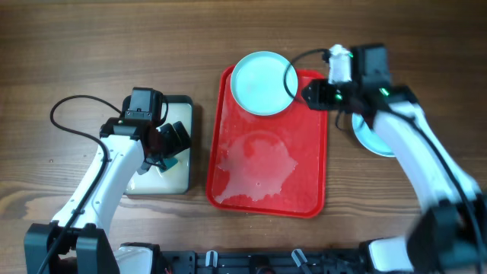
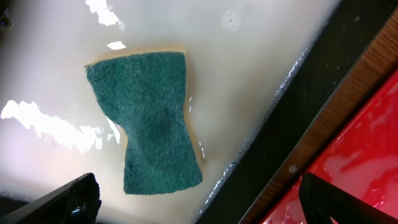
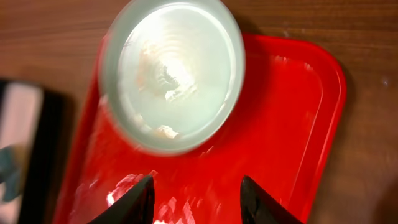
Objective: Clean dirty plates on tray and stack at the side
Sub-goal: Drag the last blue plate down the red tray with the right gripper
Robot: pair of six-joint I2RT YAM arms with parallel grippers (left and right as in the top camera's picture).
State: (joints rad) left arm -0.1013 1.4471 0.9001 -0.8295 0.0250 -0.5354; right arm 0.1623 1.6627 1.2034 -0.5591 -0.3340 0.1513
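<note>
One pale blue plate [image 1: 262, 82] lies at the far end of the red tray [image 1: 312, 190], its rim overhanging the tray's far edge. In the right wrist view the plate [image 3: 174, 68] shows smears on its face. My right gripper [image 1: 308, 93] is open and empty just right of the plate, over the tray [image 3: 292, 93]; its jaws [image 3: 196, 186] hold nothing. Another pale blue plate [image 1: 370, 138] lies on the table right of the tray, partly hidden by my right arm. A white plate is not in view. My left gripper [image 1: 171, 148] is open.
A green sponge [image 2: 152, 118] lies in soapy water in the black-rimmed tray [image 1: 152, 183] left of the red tray, below my open left jaws [image 2: 199, 199] and untouched. A wet soapy smear [image 1: 259, 164] covers the middle of the red tray.
</note>
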